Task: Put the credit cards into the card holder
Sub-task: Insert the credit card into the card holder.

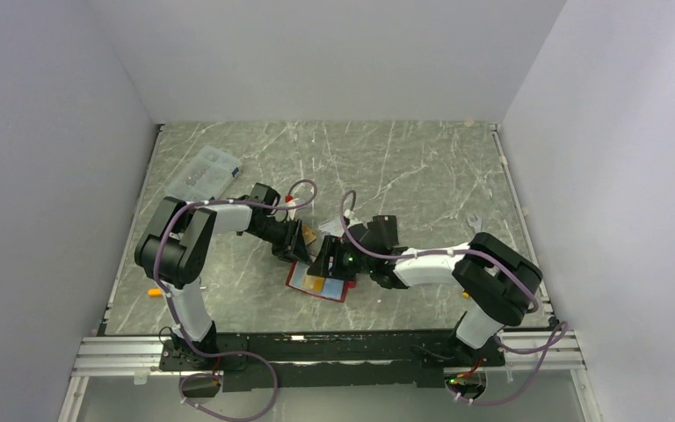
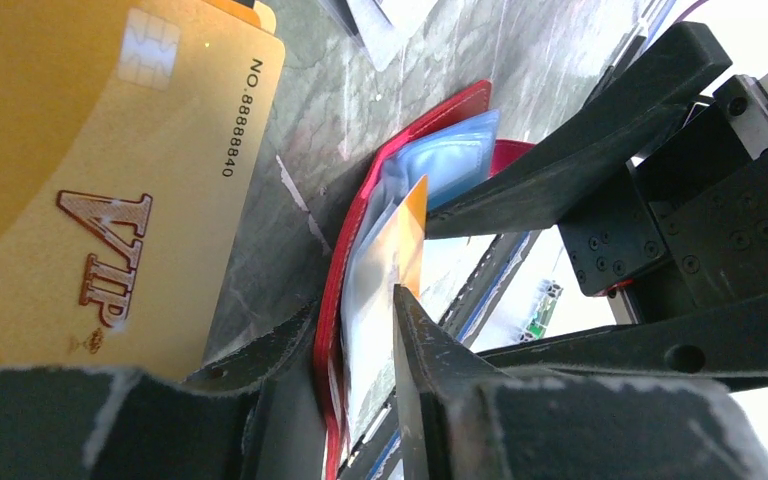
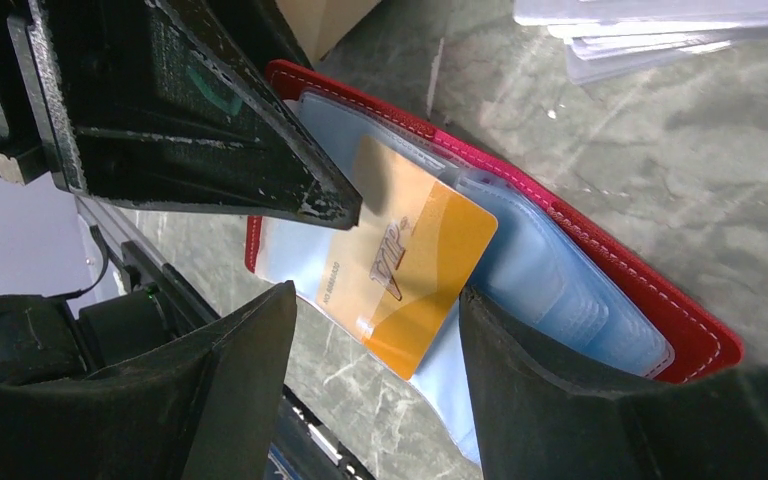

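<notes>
Looks like 1 gold card (image 3: 410,265) is partway into a clear pocket of the open red holder (image 3: 600,250) on the table, left claw (image 2: 355,335) loosened around its edge, right claw (image 3: 370,330) spread, pinning the pockets, so next it probably needs a nudge deeper.

Both arms reach inward, left end effector (image 1: 297,249) and right end effector (image 1: 332,261) close together.

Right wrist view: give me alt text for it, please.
A gold card sits partly inside a clear pocket of the open red card holder on grey marble table. Two dark claw fingers flank it; another claw presses from above.
</notes>
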`<state>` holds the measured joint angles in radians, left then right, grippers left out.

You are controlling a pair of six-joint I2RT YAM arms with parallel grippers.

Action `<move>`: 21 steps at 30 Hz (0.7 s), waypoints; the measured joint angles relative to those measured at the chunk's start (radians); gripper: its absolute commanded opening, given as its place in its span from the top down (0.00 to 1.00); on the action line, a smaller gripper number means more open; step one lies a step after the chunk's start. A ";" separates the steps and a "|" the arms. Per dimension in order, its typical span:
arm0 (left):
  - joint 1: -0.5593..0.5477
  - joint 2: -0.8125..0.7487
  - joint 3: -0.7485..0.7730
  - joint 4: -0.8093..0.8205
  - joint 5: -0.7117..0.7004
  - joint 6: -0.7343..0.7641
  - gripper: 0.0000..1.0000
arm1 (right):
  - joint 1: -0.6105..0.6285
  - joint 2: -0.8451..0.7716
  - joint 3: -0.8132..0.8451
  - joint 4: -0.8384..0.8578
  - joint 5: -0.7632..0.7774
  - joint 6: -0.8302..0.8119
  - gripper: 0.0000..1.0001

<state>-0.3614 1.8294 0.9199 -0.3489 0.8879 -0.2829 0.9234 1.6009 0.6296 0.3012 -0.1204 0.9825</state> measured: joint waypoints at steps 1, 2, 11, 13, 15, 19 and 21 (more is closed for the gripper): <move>0.000 0.000 0.000 0.000 0.003 0.000 0.68 | 0.000 0.008 0.008 0.002 -0.006 -0.004 0.37; 0.000 0.000 0.000 0.000 0.005 0.000 0.68 | 0.000 0.016 0.015 0.004 -0.011 -0.008 0.37; 0.000 0.000 0.000 0.000 0.006 -0.001 0.68 | 0.002 0.064 0.070 0.001 -0.043 -0.046 0.37; 0.000 0.000 0.000 0.001 0.006 -0.001 0.68 | 0.004 0.069 0.078 -0.001 -0.047 -0.056 0.37; 0.000 0.000 0.000 0.001 0.007 -0.002 0.68 | 0.005 0.076 0.089 -0.004 -0.054 -0.068 0.37; 0.000 0.000 0.000 0.000 0.008 -0.003 0.68 | 0.008 0.099 0.118 -0.007 -0.074 -0.093 0.36; 0.000 0.000 0.000 0.001 0.008 -0.003 0.68 | 0.011 0.107 0.130 -0.008 -0.081 -0.105 0.35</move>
<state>-0.3614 1.8294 0.9199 -0.3481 0.8955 -0.2863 0.9344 1.7081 0.7597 0.2928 -0.2016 0.8776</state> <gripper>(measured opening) 0.320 0.637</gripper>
